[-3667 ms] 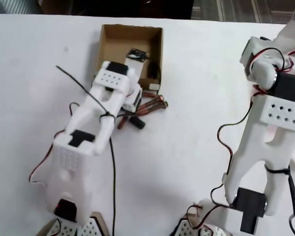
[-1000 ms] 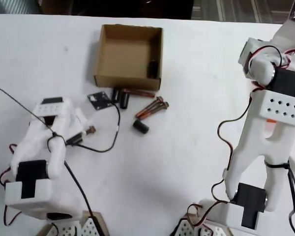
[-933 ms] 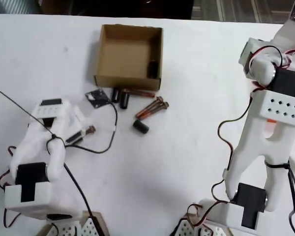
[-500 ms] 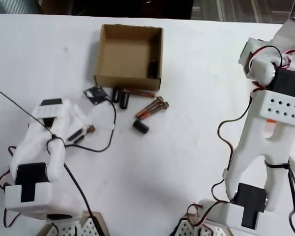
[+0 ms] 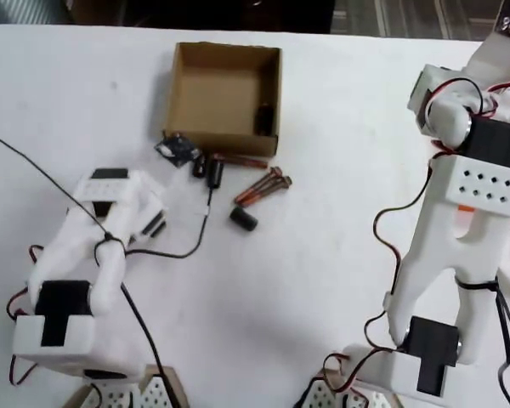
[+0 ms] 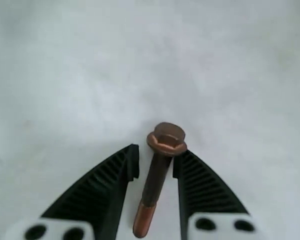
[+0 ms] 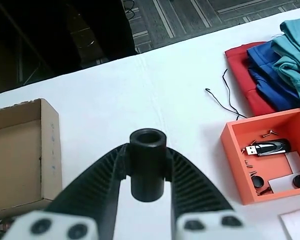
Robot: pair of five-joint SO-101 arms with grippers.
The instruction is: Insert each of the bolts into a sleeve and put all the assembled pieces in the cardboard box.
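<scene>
Early stage: one piece boxed, one bolt and one sleeve in the grippers, the rest loose.
The high view shows a dark piece (image 5: 263, 119) against the right wall of the cardboard box (image 5: 206, 64). Whether it holds a bolt cannot be told. Loose bolts (image 5: 262, 186) and loose sleeves (image 5: 242, 218) lie just near of the box. The wrist views show more: the left gripper (image 6: 155, 160), at near left, has narrow jaws on a copper bolt (image 6: 159, 175). The right gripper (image 7: 147, 156), at far right, clamps an upright black sleeve (image 7: 147, 175). The two are not yet joined.
</scene>
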